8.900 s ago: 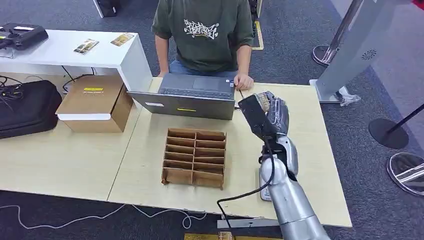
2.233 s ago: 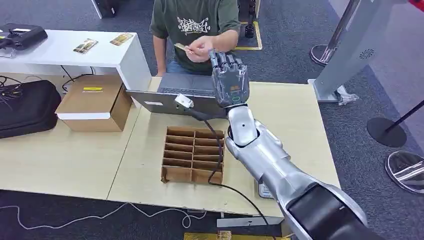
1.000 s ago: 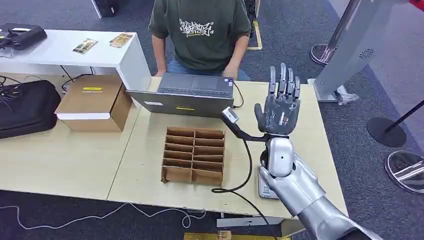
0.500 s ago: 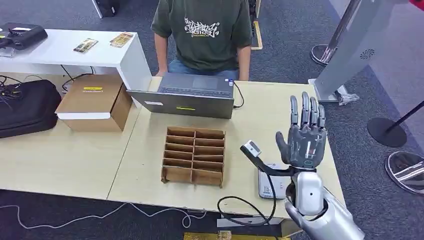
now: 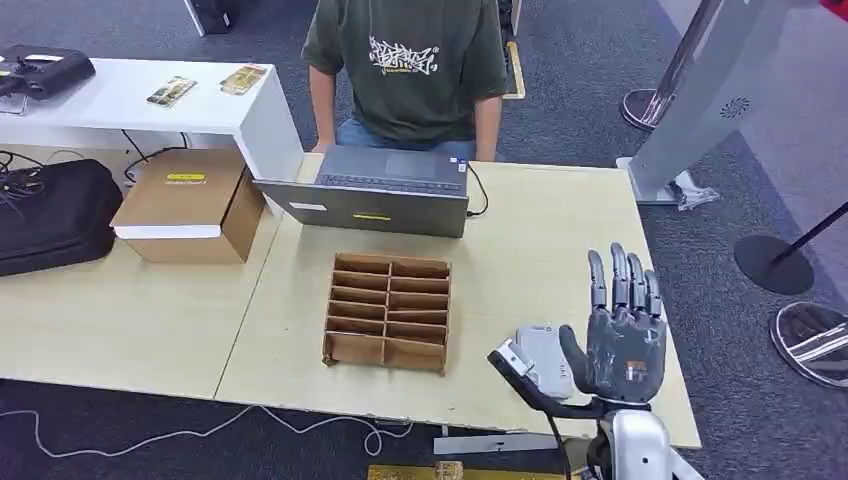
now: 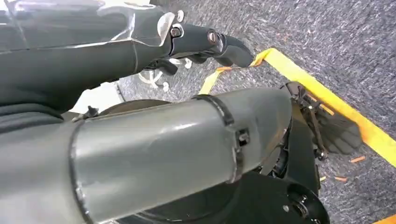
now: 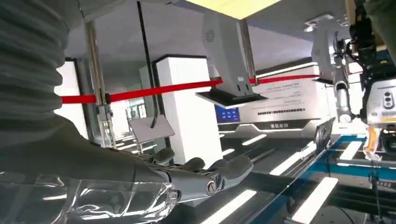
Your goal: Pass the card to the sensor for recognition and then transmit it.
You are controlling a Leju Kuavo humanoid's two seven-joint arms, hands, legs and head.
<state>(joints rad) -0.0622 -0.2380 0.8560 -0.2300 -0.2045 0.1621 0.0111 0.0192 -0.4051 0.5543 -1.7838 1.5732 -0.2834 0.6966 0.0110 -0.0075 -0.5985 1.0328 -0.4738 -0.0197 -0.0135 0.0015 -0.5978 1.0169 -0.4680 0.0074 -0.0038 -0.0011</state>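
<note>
Standing empty: cardboard divider tray [image 5: 388,314] beside laptop [image 5: 375,190].

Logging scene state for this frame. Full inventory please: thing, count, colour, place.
wooden table: 1, light wood, centre
card organiser: 1, brown, compartmented, middle of the table
laptop: 1, grey, far table edge, in front of the person
card sensor: 1, pale grey, near right edge of the table, beside the right hand
cardboard box: 1, brown, left of the laptop
black bag: 1, black, far left
white side table: 1, white, back left
cards: 2, printed, on the white side table
person: 1, green T-shirt, seated behind the laptop
right hand: 1, dark grey, raised, fingers spread, holds nothing
left hand: 1, dark, hanging over carpet; grasp unclear
</note>
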